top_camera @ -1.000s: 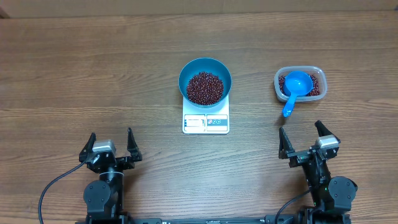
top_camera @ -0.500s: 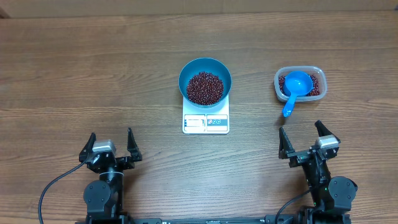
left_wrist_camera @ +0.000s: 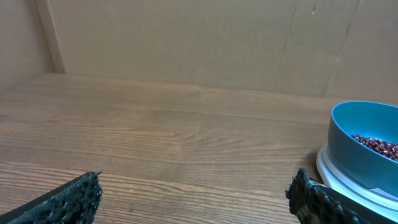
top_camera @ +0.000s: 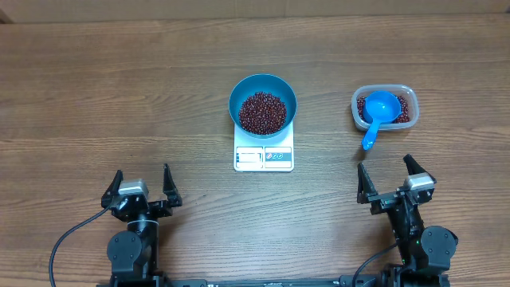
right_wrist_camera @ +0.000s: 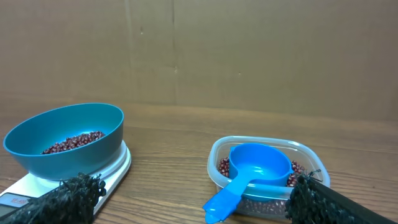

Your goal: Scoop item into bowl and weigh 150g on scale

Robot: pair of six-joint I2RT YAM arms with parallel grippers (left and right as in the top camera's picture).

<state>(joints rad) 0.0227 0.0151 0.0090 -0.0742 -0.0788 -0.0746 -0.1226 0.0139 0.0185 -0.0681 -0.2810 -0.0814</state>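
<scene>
No legible text or numbers.

Wood-grain desk [top_camera: 119, 96] is filling the whole overhead view, its grain running side to side. Clear rectangular tub [top_camera: 412, 100] with rounded corners is sitting toward the right side of the desk, and a small blue scoop [top_camera: 378, 115] is resting in it, cup inside and facing up, handle leaning out over the near rim and angling down to the left. Plain tan cardboard wall [right_wrist_camera: 249, 50] is standing behind the desk's far edge in both wrist views.
</scene>
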